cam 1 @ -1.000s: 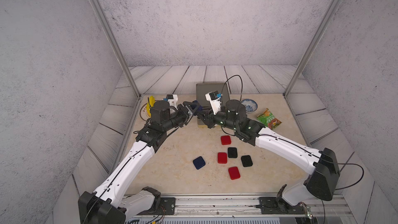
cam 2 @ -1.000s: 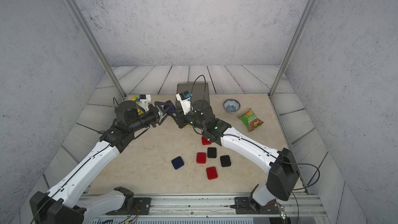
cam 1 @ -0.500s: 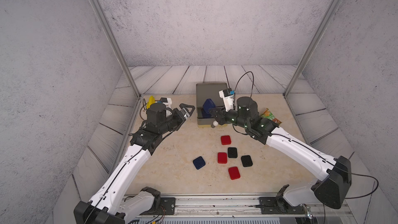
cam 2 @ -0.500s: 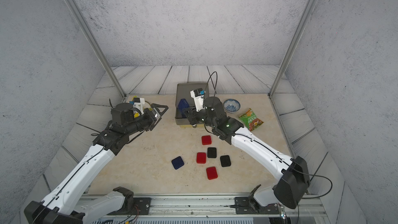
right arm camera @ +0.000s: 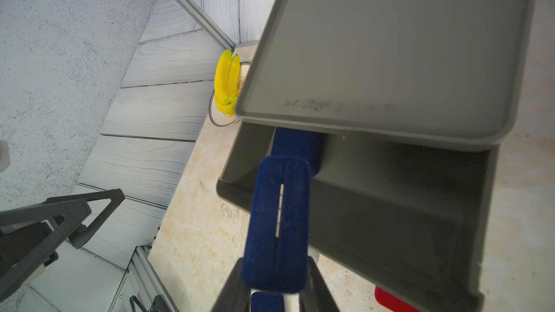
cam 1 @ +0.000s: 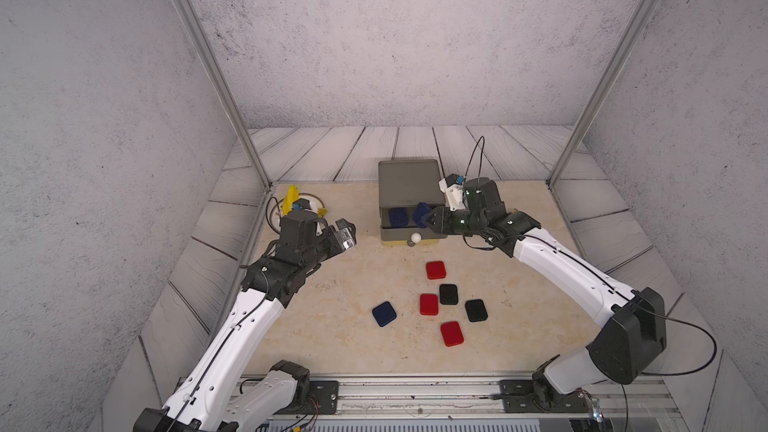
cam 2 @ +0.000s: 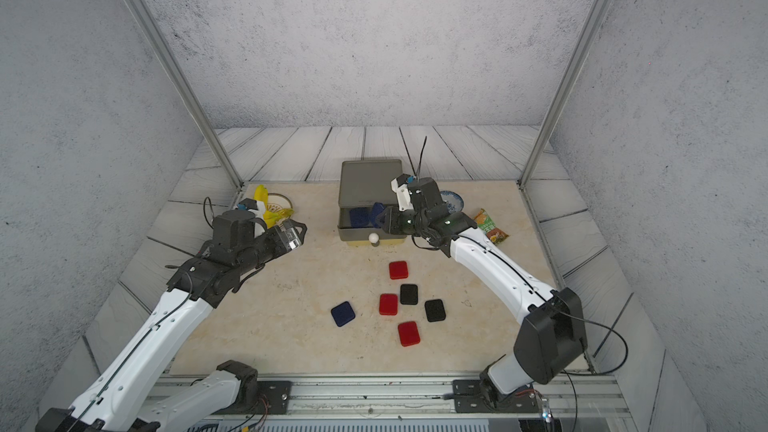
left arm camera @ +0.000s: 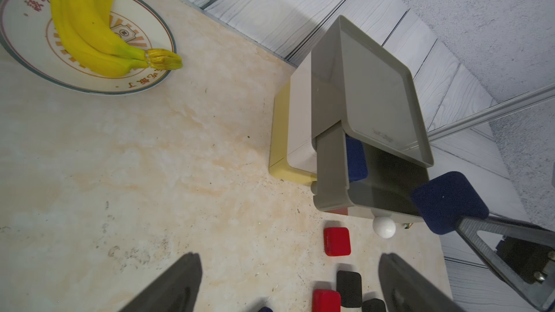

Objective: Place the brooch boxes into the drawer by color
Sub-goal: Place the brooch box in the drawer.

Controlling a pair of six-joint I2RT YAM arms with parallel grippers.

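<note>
Three tiers make up the drawer (cam 1: pixel 409 184); its grey top tier (cam 1: pixel 415 236) stands pulled out with one navy box (cam 1: pixel 397 217) lying inside. Your right gripper (cam 1: pixel 429 219) is clamped on a second navy box (right arm camera: pixel 277 220), held on edge over that tier. Lower it into the free space beside the first, clear of the chest's lip, before you release. Your left gripper (cam 1: pixel 348 235) hangs spread wide and empty, well apart from the drawer.
</note>
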